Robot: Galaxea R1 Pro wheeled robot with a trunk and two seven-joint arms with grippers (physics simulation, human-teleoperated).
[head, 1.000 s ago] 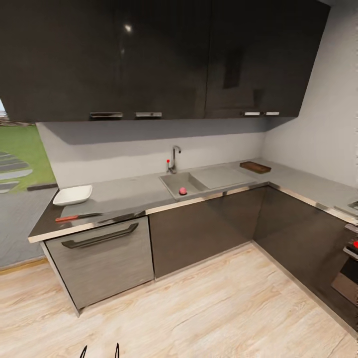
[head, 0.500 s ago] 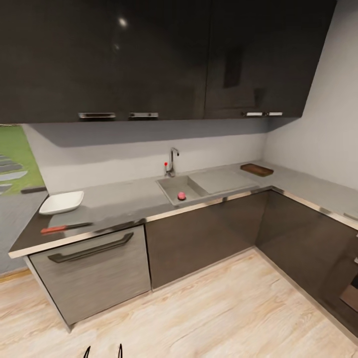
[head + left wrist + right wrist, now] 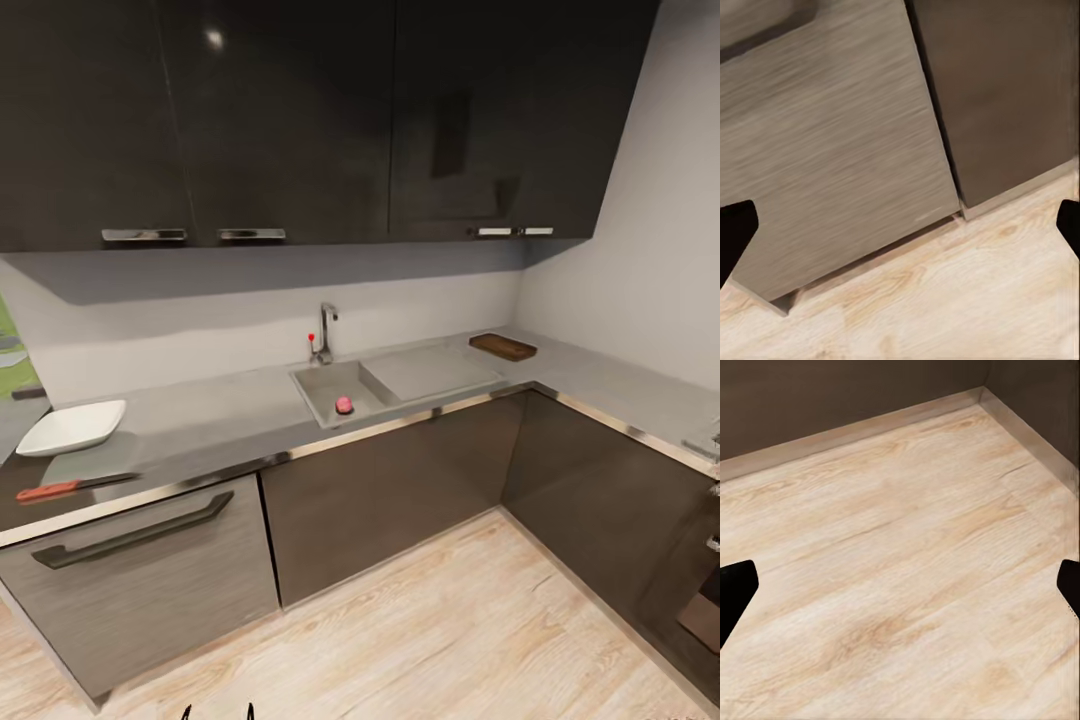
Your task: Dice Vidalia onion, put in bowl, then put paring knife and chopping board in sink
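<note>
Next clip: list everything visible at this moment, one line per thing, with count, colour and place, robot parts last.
Shallow white squarish bowl: 1, white, far left on the countertop.
Paring knife with red-orange handle and dark blade: 1, lying in front of the bowl, near the counter edge.
Small onion: 1, pinkish red, in the sink basin.
Grey sink with drainer: 1, set into the countertop's middle.
Steel tap: 1, behind the sink.
Dark brown wooden chopping board: 1, at the corner, right of the sink.
Matte grey countertop: 1, L-shaped.
Dark wall cabinets: above.
Light wood floor: below.
Left gripper: black fingers at the frame edges, apart, empty.
Right gripper: same, over floor.
</note>
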